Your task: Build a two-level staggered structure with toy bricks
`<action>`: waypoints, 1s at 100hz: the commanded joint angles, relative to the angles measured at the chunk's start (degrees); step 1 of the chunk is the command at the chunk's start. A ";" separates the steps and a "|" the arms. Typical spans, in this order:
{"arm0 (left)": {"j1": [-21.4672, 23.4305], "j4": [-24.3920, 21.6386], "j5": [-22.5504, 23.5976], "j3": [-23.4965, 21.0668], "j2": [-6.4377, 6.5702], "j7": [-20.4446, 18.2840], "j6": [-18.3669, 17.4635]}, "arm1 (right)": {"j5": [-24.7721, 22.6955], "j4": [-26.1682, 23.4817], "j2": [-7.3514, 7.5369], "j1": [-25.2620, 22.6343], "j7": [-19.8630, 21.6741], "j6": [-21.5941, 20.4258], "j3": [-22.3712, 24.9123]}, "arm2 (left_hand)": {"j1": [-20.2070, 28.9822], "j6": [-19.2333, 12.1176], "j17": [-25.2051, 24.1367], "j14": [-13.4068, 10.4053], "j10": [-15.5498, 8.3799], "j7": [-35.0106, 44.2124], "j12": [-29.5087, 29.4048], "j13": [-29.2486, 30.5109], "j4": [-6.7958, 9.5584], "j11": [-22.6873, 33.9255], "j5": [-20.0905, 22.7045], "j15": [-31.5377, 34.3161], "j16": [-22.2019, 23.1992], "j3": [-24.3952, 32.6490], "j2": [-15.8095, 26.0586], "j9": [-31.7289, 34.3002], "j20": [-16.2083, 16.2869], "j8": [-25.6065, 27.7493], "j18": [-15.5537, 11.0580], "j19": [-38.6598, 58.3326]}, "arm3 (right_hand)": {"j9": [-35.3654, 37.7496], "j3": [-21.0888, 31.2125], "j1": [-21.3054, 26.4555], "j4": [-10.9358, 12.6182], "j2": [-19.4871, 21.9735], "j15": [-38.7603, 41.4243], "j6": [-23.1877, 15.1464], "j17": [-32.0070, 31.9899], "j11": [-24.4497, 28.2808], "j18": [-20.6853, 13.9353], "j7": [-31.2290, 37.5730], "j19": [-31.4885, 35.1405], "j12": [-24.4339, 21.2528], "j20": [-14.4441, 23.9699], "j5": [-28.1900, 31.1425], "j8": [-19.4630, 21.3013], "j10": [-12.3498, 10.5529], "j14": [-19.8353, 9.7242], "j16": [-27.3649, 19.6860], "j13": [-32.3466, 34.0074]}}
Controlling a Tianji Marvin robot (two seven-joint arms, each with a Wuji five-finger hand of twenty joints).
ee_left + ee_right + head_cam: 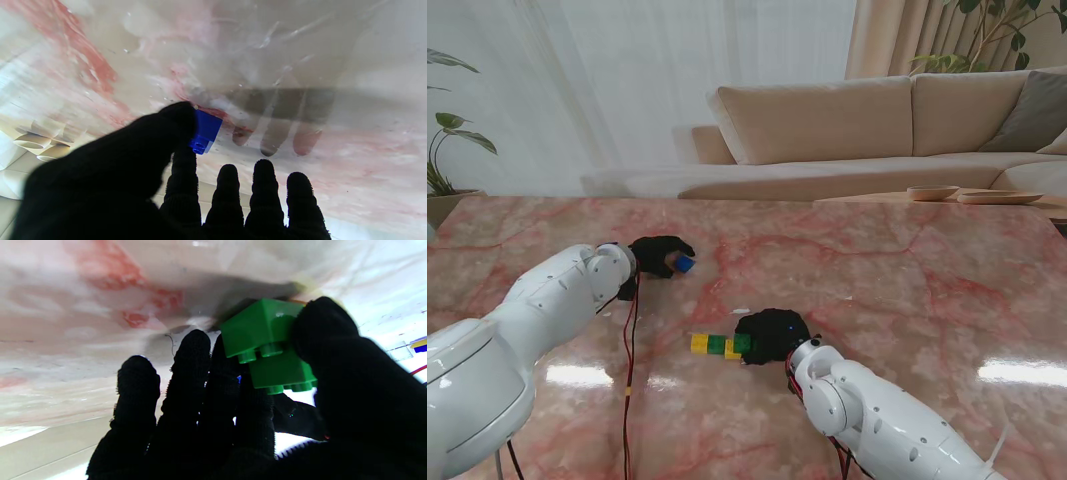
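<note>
We work over a pink-veined marble table (pixel 907 270) with a beige sofa (pixel 877 130) beyond its far edge. Our left arm (pixel 537 310) reaches in from the left, our right arm (pixel 887 420) from the near right.

Our left hand (pixel 659 256), in a black glove, is well out on the table, farther from us than the right one. It has a small blue brick (pixel 684 263) pinched between thumb and index finger; in the left wrist view the blue brick (pixel 205 131) shows at the thumb tip, held just clear of the table, while the other three fingers (pixel 263 186) stand straight and apart from it.

Our right hand (pixel 772 335) is nearer to us, at the table's middle, curled down over the right end of a short brick row (pixel 717 345) lying on the table: yellow, green, yellow, then green at the glove. In the right wrist view its thumb and fingers close on a green brick (pixel 267 336), which sits staggered on another green brick (pixel 283 373). We cannot tell from the stand's view how much of the row the glove hides.
</note>
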 commanded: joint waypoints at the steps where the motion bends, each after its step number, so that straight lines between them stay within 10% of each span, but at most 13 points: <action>1: -0.26 -0.06 0.18 -0.24 -0.31 -0.67 0.10 | 0.16 0.73 0.13 -0.66 1.12 0.00 -0.03 | -1.92 0.86 0.02 1.44 -1.50 3.38 0.60 1.35 -1.19 2.01 -1.99 2.00 0.60 -1.40 -0.32 0.48 -0.62 2.55 -0.22 2.34 | 2.58 1.48 1.59 -1.33 1.11 0.79 -3.61 -0.12 0.57 0.01 2.97 0.52 0.23 0.22 1.78 0.06 -1.23 -1.34 1.49 0.51; 50: -0.05 -0.03 4.33 6.14 0.64 4.53 -0.62 | 0.18 1.23 0.08 -0.58 0.70 -0.66 -0.10 | 2.76 -0.14 1.60 1.60 -5.08 15.88 4.40 16.68 -1.98 15.53 -2.75 10.10 4.19 1.63 -3.81 10.23 -5.95 13.08 2.98 31.97 | 3.18 1.30 1.77 -1.53 1.19 0.87 -4.18 0.00 0.46 0.20 3.90 0.56 0.54 0.26 1.88 -0.58 -1.35 -1.36 1.52 0.77; 100: 2.67 0.00 5.23 5.98 1.60 7.92 -2.33 | 0.47 1.61 -0.08 -0.40 0.38 -0.71 -0.50 | -1.06 -3.16 3.41 1.72 -5.33 22.04 7.87 21.03 -2.89 18.54 2.78 11.37 6.05 -0.83 -7.68 15.33 -8.16 16.39 4.30 35.96 | 3.44 0.92 1.83 -1.58 1.48 0.97 -4.40 0.01 0.38 0.20 4.58 0.56 0.69 0.27 1.88 -1.13 -1.31 -1.35 1.58 0.91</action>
